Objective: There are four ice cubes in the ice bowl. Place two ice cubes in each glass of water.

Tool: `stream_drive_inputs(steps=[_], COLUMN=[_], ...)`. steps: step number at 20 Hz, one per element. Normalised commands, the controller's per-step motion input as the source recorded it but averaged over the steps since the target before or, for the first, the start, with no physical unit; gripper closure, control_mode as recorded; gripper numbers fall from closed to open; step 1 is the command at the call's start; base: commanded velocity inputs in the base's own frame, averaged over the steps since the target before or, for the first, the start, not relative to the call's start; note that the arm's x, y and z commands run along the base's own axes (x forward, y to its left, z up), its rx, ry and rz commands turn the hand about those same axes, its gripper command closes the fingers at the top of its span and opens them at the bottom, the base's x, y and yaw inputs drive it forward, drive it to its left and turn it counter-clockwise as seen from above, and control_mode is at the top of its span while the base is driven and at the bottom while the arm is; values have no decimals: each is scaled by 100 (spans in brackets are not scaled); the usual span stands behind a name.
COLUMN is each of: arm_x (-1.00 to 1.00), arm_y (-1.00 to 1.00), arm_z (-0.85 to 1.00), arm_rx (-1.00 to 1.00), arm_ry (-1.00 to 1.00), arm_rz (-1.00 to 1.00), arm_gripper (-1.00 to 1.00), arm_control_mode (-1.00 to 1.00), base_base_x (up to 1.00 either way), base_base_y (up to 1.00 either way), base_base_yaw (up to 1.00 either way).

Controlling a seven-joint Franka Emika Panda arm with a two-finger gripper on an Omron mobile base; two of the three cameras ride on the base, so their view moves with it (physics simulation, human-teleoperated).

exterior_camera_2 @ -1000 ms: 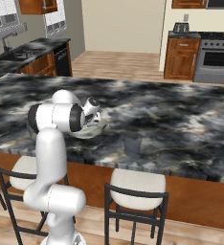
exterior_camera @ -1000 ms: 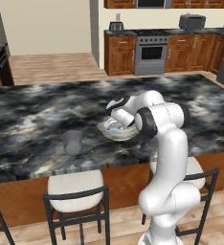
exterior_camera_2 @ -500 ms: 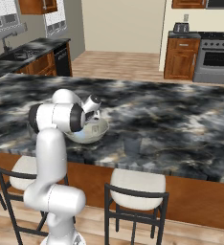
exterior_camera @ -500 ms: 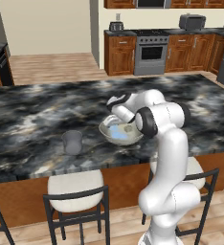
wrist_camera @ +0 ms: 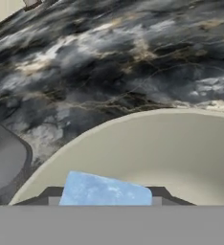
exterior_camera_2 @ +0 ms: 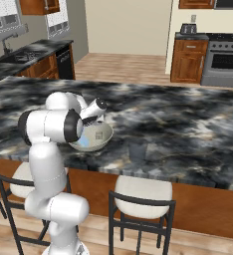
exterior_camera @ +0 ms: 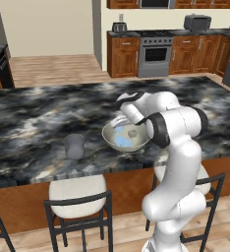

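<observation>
Pale blue translucent ice cube [wrist_camera: 106, 190], pinched in our gripper [wrist_camera: 106, 198] just above the wide beige ice bowl [wrist_camera: 181, 148], looks light, hard and slippery, so we grasp opposite flat faces.

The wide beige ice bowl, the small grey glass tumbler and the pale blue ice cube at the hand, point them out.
Wide beige ice bowl [exterior_camera: 108, 134], left base view, near rim.
Small grey glass tumbler [exterior_camera: 74, 146], left base view, side wall.
Pale blue ice cube [wrist_camera: 104, 190], hand view, top face.
</observation>
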Motion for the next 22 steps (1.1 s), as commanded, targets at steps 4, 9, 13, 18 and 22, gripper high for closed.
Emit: stream_drive_inputs(steps=[4, 9, 13, 18, 22], arm_x=[-48, -49, -62, -69, -75], arm_y=[14, 30, 28, 24, 10], arm_z=[79, 83, 77, 50, 30], arm_rx=[-4, -14, -17, -20, -17], arm_ry=[-1, 5, 10, 17, 11], arm_rz=[1, 8, 6, 11, 21], arm_gripper=[100, 100, 100, 100, 100], arm_control_mode=[-100, -100, -100, -100, -100], base_base_x=[0, 0, 0, 0, 0], base_base_y=[0, 0, 0, 0, 0], base_base_yaw=[0, 0, 0, 0, 0])
